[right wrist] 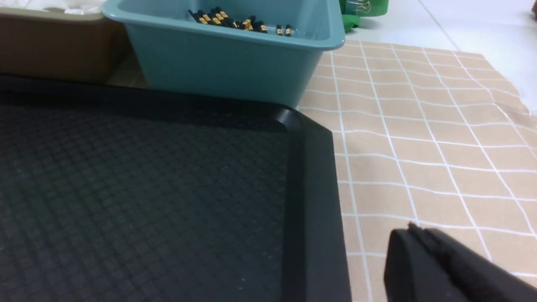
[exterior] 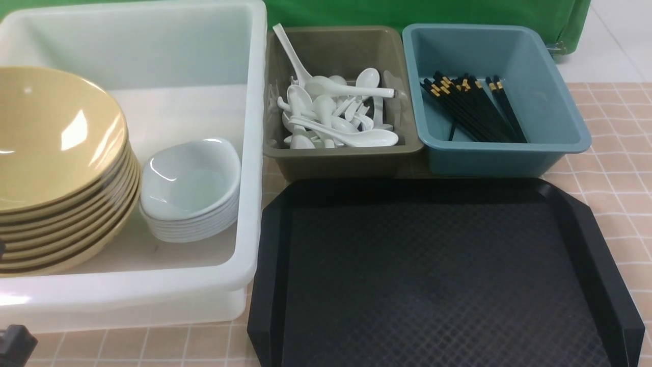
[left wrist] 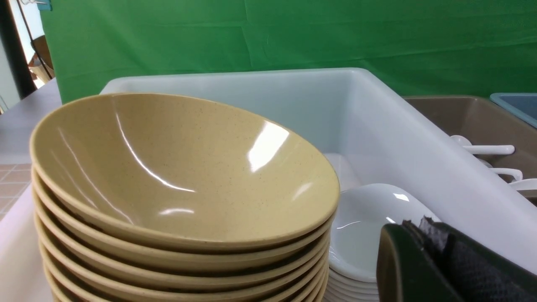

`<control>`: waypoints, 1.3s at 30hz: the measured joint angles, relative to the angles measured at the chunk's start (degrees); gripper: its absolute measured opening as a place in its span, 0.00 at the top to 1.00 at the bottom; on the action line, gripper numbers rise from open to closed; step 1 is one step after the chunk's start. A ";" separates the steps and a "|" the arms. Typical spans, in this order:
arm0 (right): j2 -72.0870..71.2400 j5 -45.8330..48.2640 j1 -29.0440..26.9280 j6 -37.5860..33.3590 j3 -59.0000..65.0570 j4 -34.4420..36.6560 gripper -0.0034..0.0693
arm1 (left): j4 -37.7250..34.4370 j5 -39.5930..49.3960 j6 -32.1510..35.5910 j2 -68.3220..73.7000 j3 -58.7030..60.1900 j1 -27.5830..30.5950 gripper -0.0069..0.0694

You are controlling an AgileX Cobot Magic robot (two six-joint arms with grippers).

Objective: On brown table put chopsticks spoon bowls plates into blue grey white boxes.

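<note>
Seen from the front only: full layout on the brown table [exterior: 611, 153], tiled tan with pale grid lines. Stacked in the translucent white tub [exterior: 249, 153], glossy mustard bowls [exterior: 56, 153] beside a stack of shallow white plates [exterior: 191, 183]. Heaped in the olive-grey bin [exterior: 346, 155], white ceramic spoons [exterior: 331, 114]; lying in the teal-blue bin [exterior: 560, 117], black chopsticks [exterior: 471, 107] with gold bands. In front of both bins, a black textured tray [exterior: 433, 270]. Shown only by the wrist views: left gripper [left wrist: 423, 235] clenched on nothing, just beside the bowls and plates; right gripper [right wrist: 413, 239] likewise closed and empty, above bare tiles beside the tray's rim.
</note>
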 joint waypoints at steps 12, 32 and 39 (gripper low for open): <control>0.00 0.10 0.00 0.00 0.00 -0.05 0.89 | 1.07 -3.72 -1.56 -6.64 9.58 0.00 0.91; -0.05 0.10 0.00 0.00 0.00 -0.05 0.89 | 1.99 6.16 -14.33 -10.68 16.12 0.00 0.91; -0.05 0.10 0.00 0.02 0.00 -0.05 0.89 | 2.68 6.16 -14.20 -10.68 16.07 0.00 0.91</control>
